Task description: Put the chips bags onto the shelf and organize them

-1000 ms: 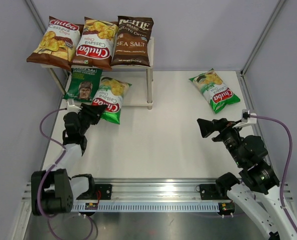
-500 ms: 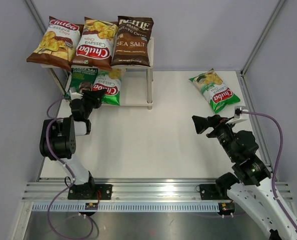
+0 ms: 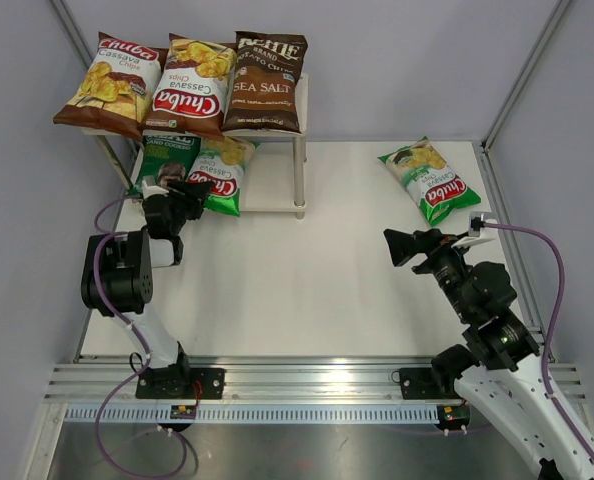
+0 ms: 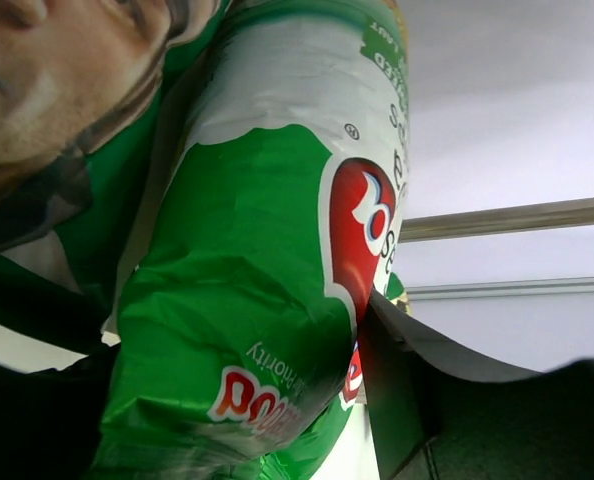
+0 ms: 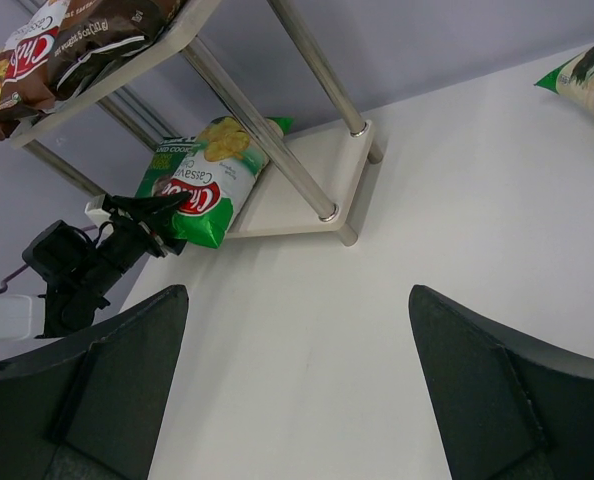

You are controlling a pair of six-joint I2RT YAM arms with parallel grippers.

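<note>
The shelf (image 3: 272, 187) stands at the back left. Its top board carries two brown Chuba bags (image 3: 112, 85) (image 3: 189, 88) and the Kettle Sea Salt bag (image 3: 267, 82). On the lower board lie the dark green face bag (image 3: 165, 158) (image 4: 47, 80) and, beside it, a green Chuba bag (image 3: 222, 170) (image 4: 257, 250) (image 5: 202, 190). My left gripper (image 3: 182, 192) (image 4: 227, 410) has a finger on each side of that bag's near end, and the right finger (image 4: 397, 390) touches it. Another green Chuba bag (image 3: 432, 180) (image 5: 587, 80) lies flat at the back right. My right gripper (image 3: 399, 246) (image 5: 297, 370) hangs open over bare table.
The shelf's metal legs (image 3: 299, 170) (image 5: 322, 210) stand at the lower board's right end. Grey enclosure walls close in the table on three sides. A metal rail (image 3: 297, 385) with both arm bases runs along the near edge.
My left arm has stretched forward and pushed the green Chuba bag from the table's edge of the shelf onto the lower board. The right arm has shifted slightly left.
</note>
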